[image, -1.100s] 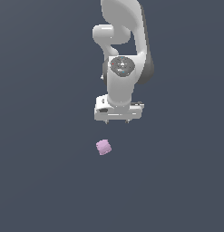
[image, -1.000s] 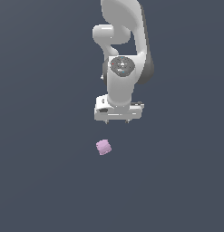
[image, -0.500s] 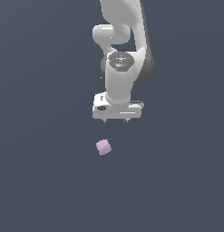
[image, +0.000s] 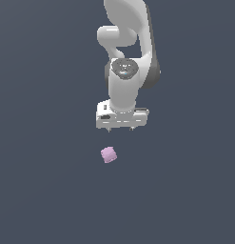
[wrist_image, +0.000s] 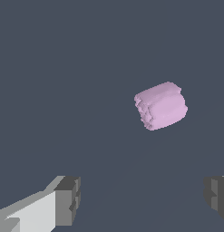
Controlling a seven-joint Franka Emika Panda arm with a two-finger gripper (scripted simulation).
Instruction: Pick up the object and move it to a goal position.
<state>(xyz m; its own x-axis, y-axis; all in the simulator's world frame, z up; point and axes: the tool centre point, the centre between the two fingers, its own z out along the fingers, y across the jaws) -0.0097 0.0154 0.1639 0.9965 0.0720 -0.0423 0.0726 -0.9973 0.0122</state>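
Observation:
The object [image: 108,155] is a small pale pink-lilac stubby block lying on the flat dark grey floor. In the wrist view the object [wrist_image: 160,106] shows as a short lumpy cylinder lying on its side. My white gripper [image: 121,129] hangs above it, slightly toward the exterior view's right, apart from it. The wrist view shows my gripper [wrist_image: 143,199] open, with one grey fingertip [wrist_image: 68,200] and the other [wrist_image: 216,195] far apart and nothing between them.
A plain dark grey surface [image: 47,190] fills both views. The white arm [image: 126,52] rises behind the gripper toward the top of the exterior view. No other objects show.
The gripper has shifted a little over the last second, its wrist turning slightly. The object has stayed where it was.

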